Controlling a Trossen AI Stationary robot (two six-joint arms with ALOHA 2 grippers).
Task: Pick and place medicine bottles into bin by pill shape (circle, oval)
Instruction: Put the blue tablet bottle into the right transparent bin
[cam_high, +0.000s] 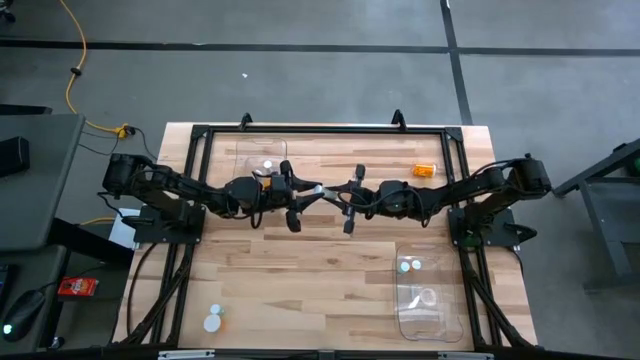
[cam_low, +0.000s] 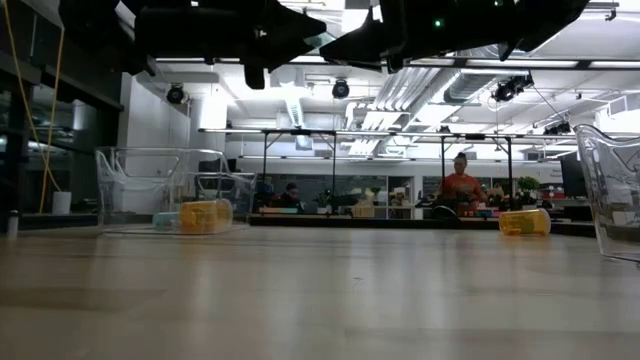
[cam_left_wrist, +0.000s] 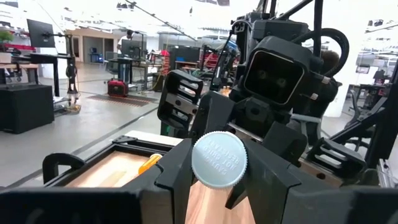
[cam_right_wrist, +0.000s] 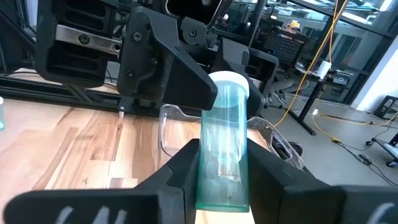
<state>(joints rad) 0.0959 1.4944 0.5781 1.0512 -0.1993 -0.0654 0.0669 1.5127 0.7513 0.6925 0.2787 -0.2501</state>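
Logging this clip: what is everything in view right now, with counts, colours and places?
Table: one, light wood, black frame.
Bins: two, clear; left bin by the left arm, right bin in front of the right arm.
Bottles in left bin: two, one amber, one pale with a white cap.
Bottles in right bin: two seen, pale caps.
Loose amber bottle: one, lying near the right arm.
Corner bottles: two, pale, near-left corner.
Held bottle: one, teal, white cap, mid-table in the air.
People: two, one in an orange top, one in dark clothes, room behind.
Right gripper: shut on the held bottle's body.
Left gripper: at its cap.
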